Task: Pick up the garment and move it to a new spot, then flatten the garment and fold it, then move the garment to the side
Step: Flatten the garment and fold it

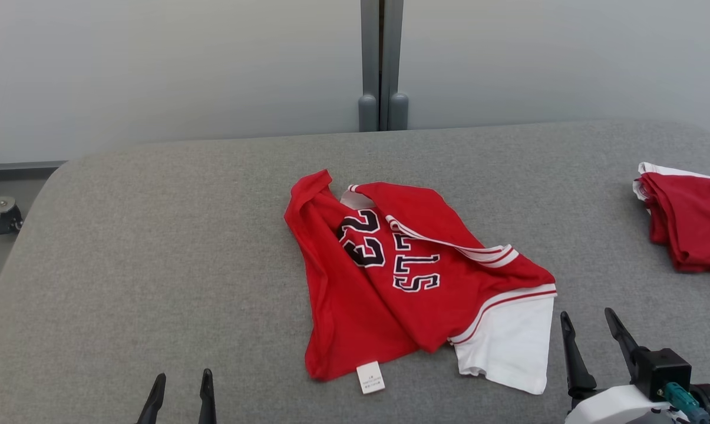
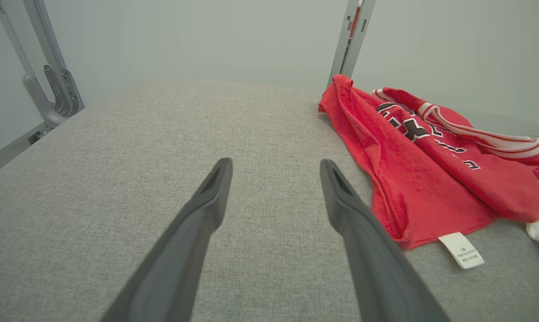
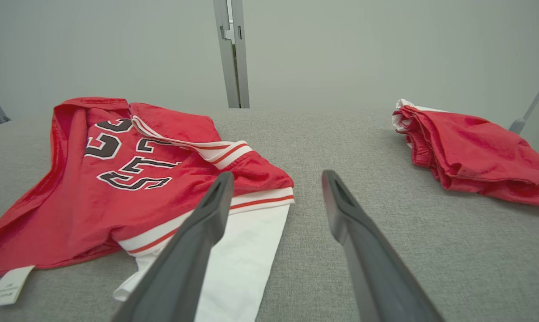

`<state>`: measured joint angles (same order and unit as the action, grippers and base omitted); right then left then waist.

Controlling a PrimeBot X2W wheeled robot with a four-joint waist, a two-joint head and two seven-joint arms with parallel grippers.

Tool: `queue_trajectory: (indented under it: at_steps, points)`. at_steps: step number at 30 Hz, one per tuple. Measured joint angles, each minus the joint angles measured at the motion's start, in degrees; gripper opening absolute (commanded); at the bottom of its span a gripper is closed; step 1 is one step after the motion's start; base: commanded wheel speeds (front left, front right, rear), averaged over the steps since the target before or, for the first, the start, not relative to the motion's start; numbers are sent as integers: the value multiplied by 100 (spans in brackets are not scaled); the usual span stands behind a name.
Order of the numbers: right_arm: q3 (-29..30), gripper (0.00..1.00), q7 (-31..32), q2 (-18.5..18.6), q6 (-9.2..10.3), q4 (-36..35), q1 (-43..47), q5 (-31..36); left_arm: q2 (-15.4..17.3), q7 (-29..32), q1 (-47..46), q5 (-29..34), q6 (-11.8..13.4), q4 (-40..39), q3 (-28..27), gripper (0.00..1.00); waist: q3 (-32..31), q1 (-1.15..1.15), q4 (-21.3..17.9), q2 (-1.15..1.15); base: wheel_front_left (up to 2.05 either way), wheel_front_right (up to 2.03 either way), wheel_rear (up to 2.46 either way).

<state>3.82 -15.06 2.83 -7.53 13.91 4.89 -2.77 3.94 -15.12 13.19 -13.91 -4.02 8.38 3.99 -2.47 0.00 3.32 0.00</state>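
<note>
Left end effector and right end effector gape empty beside garment, red cloth well apart.

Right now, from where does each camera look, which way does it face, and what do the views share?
Head view: on the robot's head, facing forward and down at the red jersey crumpled on the grey table; the left gripper and right gripper, both open, show at the bottom.
Left wrist view: on the left wrist, facing along its fingers over bare table; jersey at the right.
Right wrist view: on the right wrist, facing along its fingers; second red garment at the right.
Shared: all show the jersey's white label.
</note>
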Motion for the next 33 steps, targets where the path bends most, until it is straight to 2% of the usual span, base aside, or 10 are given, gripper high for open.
queue_trajectory:
  at_steps: [6, 9, 15, 19, 25, 33]
  points:
    - [2, 100, 0, 0, 0, -32, -74, -27, -71, 0, -21, 118, -89, 26, 13, 100, 40, 0, -7, 0, 0, 0, 0]
    - [-68, 100, 100, 2, 0, 189, -176, 14, -75, 3, -95, 196, -131, 254, 253, 100, 73, 0, -19, 0, 0, 0, 0]
    - [-601, 100, 1875, 1, 0, 581, -464, 200, -92, 843, -477, 293, -160, 536, 716, 100, 156, 0, -88, 0, 0, 0, 0]
    - [-804, 100, 2855, 222, 0, 715, -454, 229, -94, 1508, -671, 231, -203, 595, 1027, 100, 204, 0, -100, 0, 0, 0, 0]
    - [-745, 100, 3044, 214, 0, 619, -446, 260, -103, 1923, -1026, 83, -209, 690, 1385, 100, 369, 0, -96, 0, 0, 0, 0]
    - [-840, 100, 2982, 127, 0, 727, -631, 240, -108, 1913, -1271, -20, -146, 1050, 1537, 100, 562, 0, -202, 0, 0, 0, 0]
